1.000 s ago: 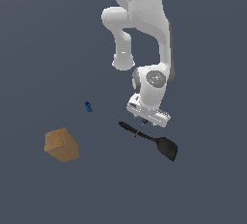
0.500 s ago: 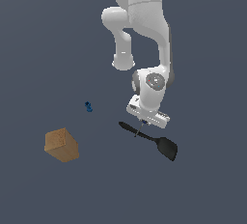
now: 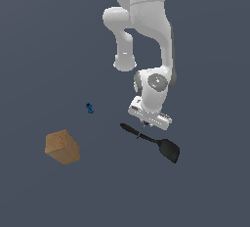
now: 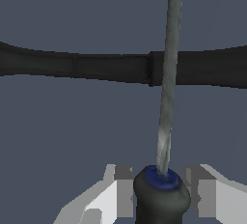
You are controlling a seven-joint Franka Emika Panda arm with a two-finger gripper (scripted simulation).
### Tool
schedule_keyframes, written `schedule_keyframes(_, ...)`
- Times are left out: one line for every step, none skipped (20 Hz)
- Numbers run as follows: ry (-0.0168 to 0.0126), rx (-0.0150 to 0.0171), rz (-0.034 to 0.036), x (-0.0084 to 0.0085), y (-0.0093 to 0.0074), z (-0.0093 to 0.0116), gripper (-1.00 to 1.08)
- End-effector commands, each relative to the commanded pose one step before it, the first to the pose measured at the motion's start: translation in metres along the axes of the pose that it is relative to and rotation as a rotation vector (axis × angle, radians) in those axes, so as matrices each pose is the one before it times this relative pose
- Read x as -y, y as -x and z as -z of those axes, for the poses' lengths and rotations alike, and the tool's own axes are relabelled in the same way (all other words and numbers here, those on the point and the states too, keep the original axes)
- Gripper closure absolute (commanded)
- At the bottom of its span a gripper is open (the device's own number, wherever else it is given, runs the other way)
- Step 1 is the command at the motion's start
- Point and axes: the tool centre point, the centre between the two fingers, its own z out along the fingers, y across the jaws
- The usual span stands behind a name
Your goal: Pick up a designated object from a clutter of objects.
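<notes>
The screwdriver [image 4: 161,196] has a black handle with a blue collar and a thin grey shaft. My gripper [image 4: 160,200] is shut on its handle, with a light finger [image 4: 113,196] on each side. The shaft points down across the black spatula's handle [image 4: 96,66] below it. In the exterior view my gripper [image 3: 145,122] hangs just above the spatula [image 3: 161,145], and the shaft tip [image 3: 140,135] shows close over the spatula's handle. The tan wooden block [image 3: 62,147] and the tiny blue piece [image 3: 90,107] lie apart toward the exterior view's left.
The floor is a plain dark grey surface. The white arm [image 3: 144,20] rises above the gripper at the back.
Almost nothing differs. The hand has shifted very slightly over the spatula handle. The block, the blue piece and the spatula have not moved.
</notes>
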Motion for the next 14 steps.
schedule_keyframes(-0.00088,-0.00094,0.00010,0.00206,-0.00136,0.00436,1.08)
schedule_keyframes(0.00000,0.00000,0.00000,0.00114,-0.00071,0.00259,1.08)
schedule_keyframes(0.00000,0.00000,0.00000,0.00135,-0.00084,0.00305,1.08)
schedule_keyframes(0.00000,0.00000,0.00000,0.00156,-0.00097,0.00352,1.08)
schedule_keyframes(0.00000,0.00000,0.00000,0.00176,-0.00110,0.00398,1.08)
schedule_keyframes(0.00000,0.00000,0.00000,0.00197,-0.00123,0.00444,1.08)
schedule_keyframes(0.00000,0.00000,0.00000,0.00218,-0.00136,0.00490,1.08)
schedule_keyframes(0.00000,0.00000,0.00000,0.00238,-0.00149,0.00536,1.08)
schedule_keyframes(0.00000,0.00000,0.00000,0.00259,-0.00162,0.00582,1.08)
schedule_keyframes(0.00000,0.00000,0.00000,0.00280,-0.00176,0.00628,1.08)
schedule_keyframes(0.00000,0.00000,0.00000,0.00300,-0.00189,0.00673,1.08)
schedule_keyframes(0.00000,0.00000,0.00000,0.00321,-0.00202,0.00718,1.08)
schedule_keyframes(0.00000,0.00000,0.00000,0.00341,-0.00215,0.00762,1.08)
schedule_keyframes(0.00000,0.00000,0.00000,0.00359,-0.00227,0.00800,1.08)
